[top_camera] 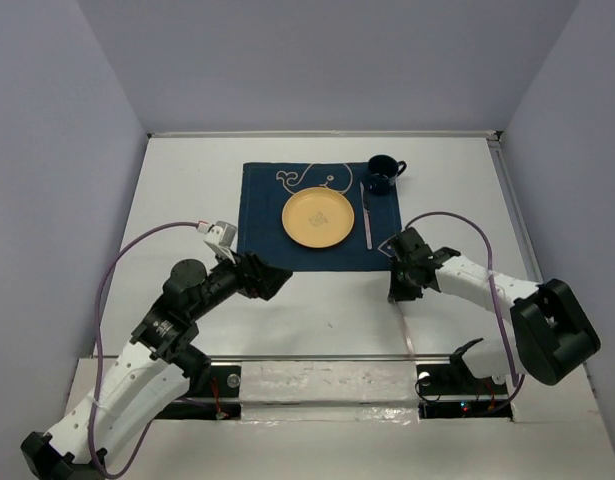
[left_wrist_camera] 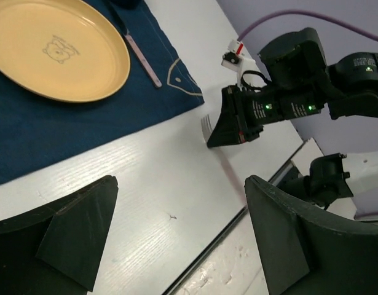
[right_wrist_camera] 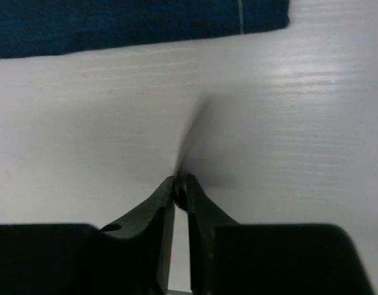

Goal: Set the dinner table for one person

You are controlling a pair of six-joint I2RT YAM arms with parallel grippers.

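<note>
We see the table, a flat white top with a faint wood grain. It carries a dark blue cloth placemat with a whale drawn on it in white line. On the placemat lie a round, glossy yellow plate and a slim pink-handled utensil just right of the plate. A dark blue mug stands at the placemat's far right corner. The left wrist view shows a faint animal face outlined at the plate's middle, which the top view leaves too small to make out.

Just off the placemat's near right corner, the right gripper points down at the table. Its fingers are narrow and pinched on a thin fork. Only the left wrist view shows the tines; the right wrist view gives a blurred sliver. Off the placemat's near edge, toward its left corner, the left gripper hovers with its fingers spread wide, holding nothing.
</note>
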